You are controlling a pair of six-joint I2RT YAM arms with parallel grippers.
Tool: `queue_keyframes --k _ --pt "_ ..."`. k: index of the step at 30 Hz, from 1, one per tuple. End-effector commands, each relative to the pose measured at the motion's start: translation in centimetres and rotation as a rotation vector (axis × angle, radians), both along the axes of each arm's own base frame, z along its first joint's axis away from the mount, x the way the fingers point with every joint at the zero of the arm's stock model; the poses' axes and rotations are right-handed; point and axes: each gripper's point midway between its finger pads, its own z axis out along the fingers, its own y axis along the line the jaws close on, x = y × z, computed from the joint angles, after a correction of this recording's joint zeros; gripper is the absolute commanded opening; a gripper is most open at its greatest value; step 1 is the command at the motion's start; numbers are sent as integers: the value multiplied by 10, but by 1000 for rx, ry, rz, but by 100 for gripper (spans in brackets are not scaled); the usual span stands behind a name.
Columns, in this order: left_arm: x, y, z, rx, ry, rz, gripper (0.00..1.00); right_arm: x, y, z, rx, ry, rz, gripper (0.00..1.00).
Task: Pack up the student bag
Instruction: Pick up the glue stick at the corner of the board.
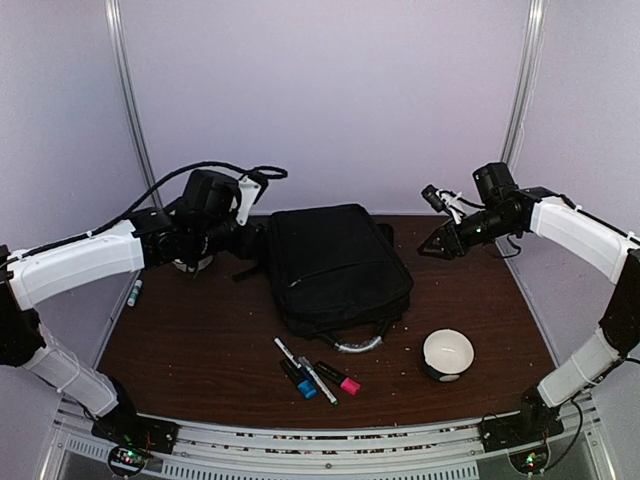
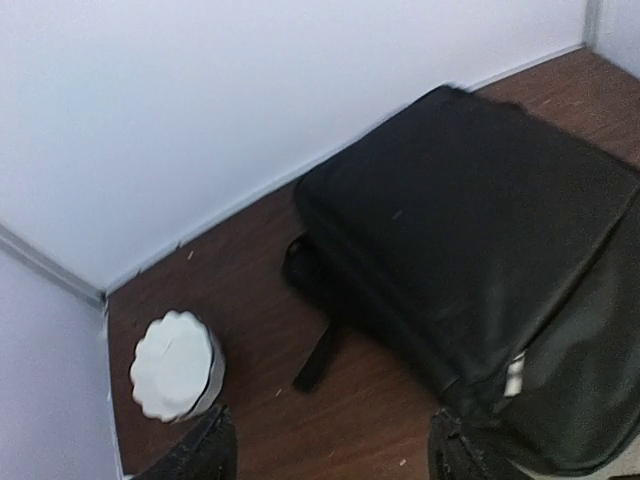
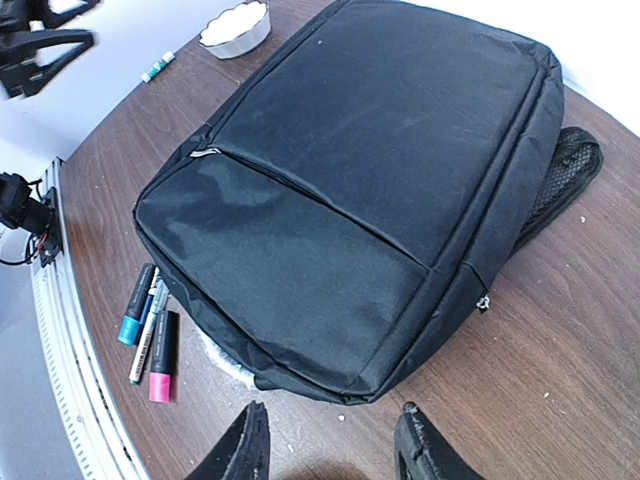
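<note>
Well, the large black soft fabric backpack point(image 1: 335, 265) lies flat on the brown wooden tabletop point(image 1: 200, 340), in the middle and towards the far edge, with its curved grey-trimmed handle point(image 1: 357, 345) pointing at the near edge.

The left gripper point(image 2: 325, 462) hangs in the air by the backpack's left side near the far edge. Its two black fingers point(image 2: 195, 452) are spread wide, with only bare wood and a loose strap end between them. Both fingers are in the air, clear of the backpack's fabric. The left arm reaches in from the left edge, forearm nearly level, wrist turned towards the bag.

The right gripper point(image 3: 330, 450) hangs above the far right part of the tabletop, apart from the backpack and looking down over it. Its fingers point(image 3: 245, 445) stand apart with nothing between them. The right arm rises from the near right corner, bends at the elbow and stretches inward, wrist angled down towards the bag.

A white scalloped dish point(image 2: 175, 365) sits near the far left corner, just beside the left gripper. A cluster of marker pens with blue and pink caps point(image 1: 312, 375) lies between the handle and the near edge, and a round white bowl point(image 1: 447, 352) stands to their right. One more pen point(image 1: 134, 292) lies by the left edge.
</note>
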Motion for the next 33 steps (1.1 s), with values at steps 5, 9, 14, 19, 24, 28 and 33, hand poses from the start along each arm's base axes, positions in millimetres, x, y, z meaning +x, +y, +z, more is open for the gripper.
queue_keyframes --k 5,9,14,19,24,28,33 --pt "-1 163 -49 -28 262 466 67 -13 5 15 49 -39 45 43" --pt "-11 226 -70 -16 396 634 69 -17 5 12 46 -29 58 44" --pt "-21 282 -87 -19 497 757 70 -25 5 13 48 -27 84 45" --pt "-25 328 -105 -14 582 826 68 -32 7 17 64 -27 104 46" --pt "-6 339 -133 -100 673 792 67 -38 9 22 87 -24 125 46" --pt "11 352 -157 -106 738 791 67 -41 9 25 93 -30 131 46" --pt "26 379 -177 -78 776 808 65 -43 8 27 96 -37 125 47"
